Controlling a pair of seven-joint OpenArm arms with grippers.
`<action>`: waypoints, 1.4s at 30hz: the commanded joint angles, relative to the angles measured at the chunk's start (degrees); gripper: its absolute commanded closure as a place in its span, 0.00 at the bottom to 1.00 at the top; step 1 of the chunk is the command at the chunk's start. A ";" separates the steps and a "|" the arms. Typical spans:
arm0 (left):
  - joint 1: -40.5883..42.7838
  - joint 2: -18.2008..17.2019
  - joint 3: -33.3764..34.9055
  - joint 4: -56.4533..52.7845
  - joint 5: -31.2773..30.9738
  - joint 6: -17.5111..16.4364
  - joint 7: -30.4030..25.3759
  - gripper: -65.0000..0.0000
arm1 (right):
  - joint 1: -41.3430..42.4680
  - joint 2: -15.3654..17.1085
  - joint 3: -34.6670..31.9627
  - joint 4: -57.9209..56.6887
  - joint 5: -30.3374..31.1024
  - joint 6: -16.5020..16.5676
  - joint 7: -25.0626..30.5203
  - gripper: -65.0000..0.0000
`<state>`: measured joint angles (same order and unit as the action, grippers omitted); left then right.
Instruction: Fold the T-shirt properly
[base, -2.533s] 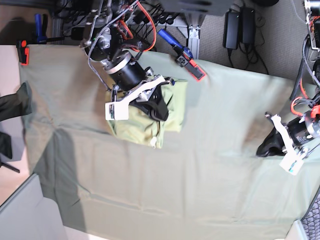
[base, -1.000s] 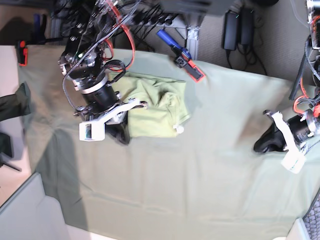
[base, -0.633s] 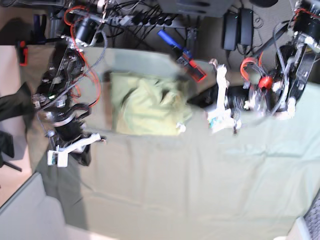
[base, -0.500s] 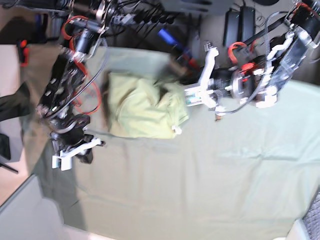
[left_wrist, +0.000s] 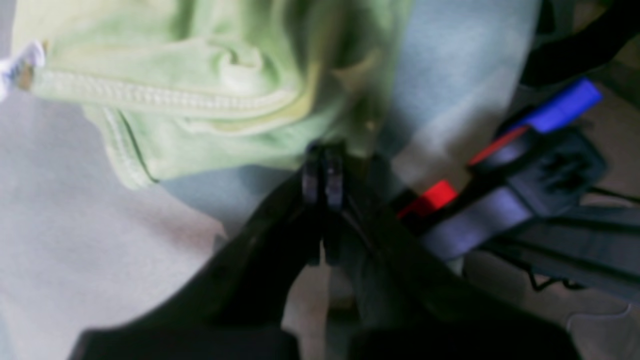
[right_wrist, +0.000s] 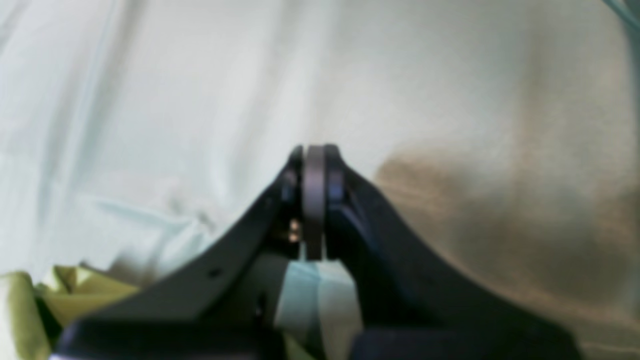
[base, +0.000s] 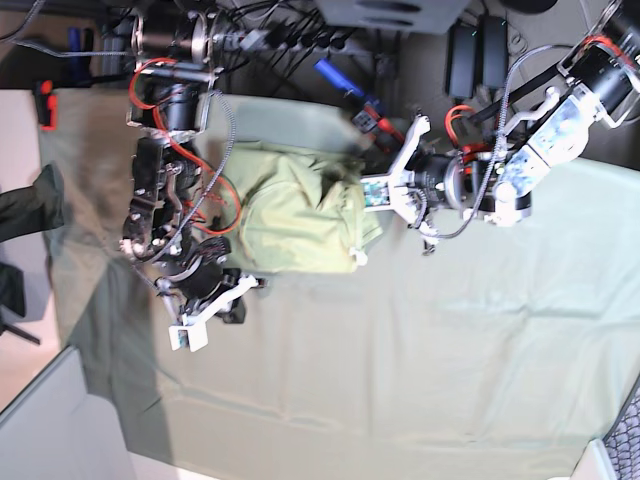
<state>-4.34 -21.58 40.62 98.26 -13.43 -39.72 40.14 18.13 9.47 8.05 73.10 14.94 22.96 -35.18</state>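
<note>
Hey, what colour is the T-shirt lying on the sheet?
The T-shirt is plain pale yellow-green, no print; the base view shows it best.

Robotics lab, cloth-draped table, clamps, cable tangle, power bricks on floor

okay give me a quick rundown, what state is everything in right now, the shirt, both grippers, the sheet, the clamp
T-shirt: folded into a rumpled bundle, lying on the sheet.
Left gripper: shut, empty, at the shirt's edge.
Right gripper: shut, empty, over the sheet.
Grey-green sheet: spread, wrinkled.
Clamp: at the sheet's far edge.
</note>
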 joint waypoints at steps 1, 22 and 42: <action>-0.59 0.15 -0.11 0.20 -0.68 -0.28 -1.33 1.00 | 1.55 0.50 -0.17 0.92 0.22 3.30 1.11 1.00; -0.28 -0.15 7.56 3.98 -2.03 -0.11 4.63 1.00 | 3.28 1.03 -0.37 0.74 -2.97 3.28 2.58 1.00; -8.85 -0.37 9.29 -12.55 7.06 5.92 -3.32 1.00 | -0.26 4.72 -1.46 0.17 -0.09 3.87 -2.71 1.00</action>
<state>-11.88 -21.02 50.59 86.46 -12.58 -37.71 31.70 16.60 13.39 6.44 72.40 14.46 23.05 -38.85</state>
